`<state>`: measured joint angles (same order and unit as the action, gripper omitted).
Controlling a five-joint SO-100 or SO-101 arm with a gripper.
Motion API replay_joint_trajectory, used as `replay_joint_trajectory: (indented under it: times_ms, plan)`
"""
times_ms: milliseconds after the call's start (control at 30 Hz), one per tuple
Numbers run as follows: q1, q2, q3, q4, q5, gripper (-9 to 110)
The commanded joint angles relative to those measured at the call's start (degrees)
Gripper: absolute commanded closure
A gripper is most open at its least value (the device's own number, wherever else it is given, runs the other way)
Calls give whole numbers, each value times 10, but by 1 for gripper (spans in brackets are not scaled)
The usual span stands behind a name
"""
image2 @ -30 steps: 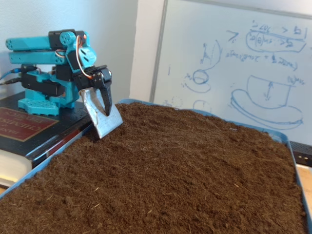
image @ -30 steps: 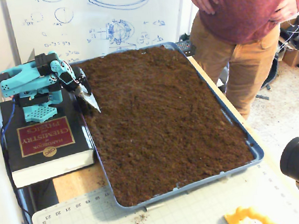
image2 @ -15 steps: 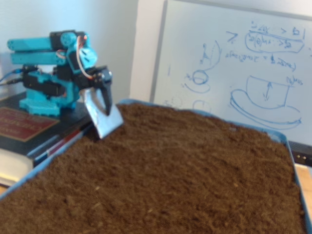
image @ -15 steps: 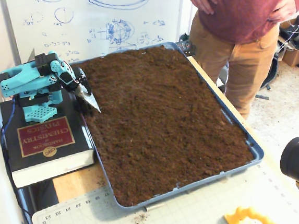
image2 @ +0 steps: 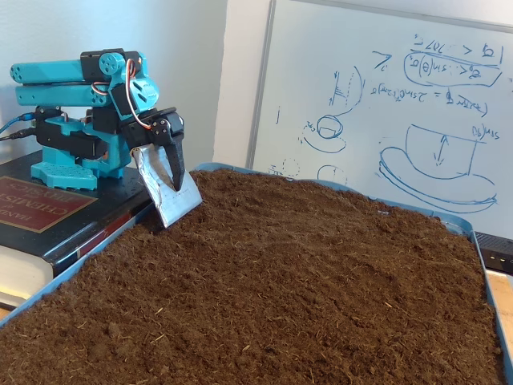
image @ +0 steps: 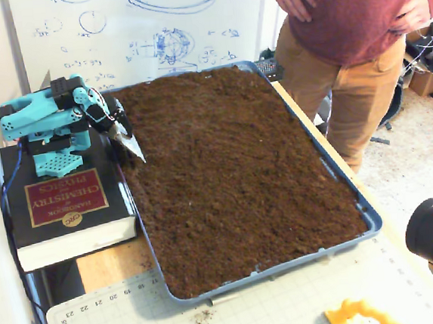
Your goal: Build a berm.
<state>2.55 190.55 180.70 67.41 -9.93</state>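
1. One blue tray (image: 369, 220) holds level brown soil (image: 232, 168); no berm visible in either fixed view.
2. Claw (image2: 172, 180) sits at the tray's left edge, a metal blade (image2: 170, 200) fixed to it, tip touching soil; opening cannot be told.
3. Arm base stands on a book (image: 65, 209).
4. Person (image: 357, 36) stands beside the tabletop (image: 112, 266); whiteboard (image2: 385, 104) behind.
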Motion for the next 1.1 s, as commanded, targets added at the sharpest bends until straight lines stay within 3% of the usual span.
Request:
replay_joint_trajectory:
  times_ms: [0,333,733,1067]
  plan:
    - [2,16,-25,-6,1,101]
    - [0,-28,-119,-11,2,101]
    - [-47,-387,-240,-170,4,101]
    - [-142,-517,-332,-193,207,101]
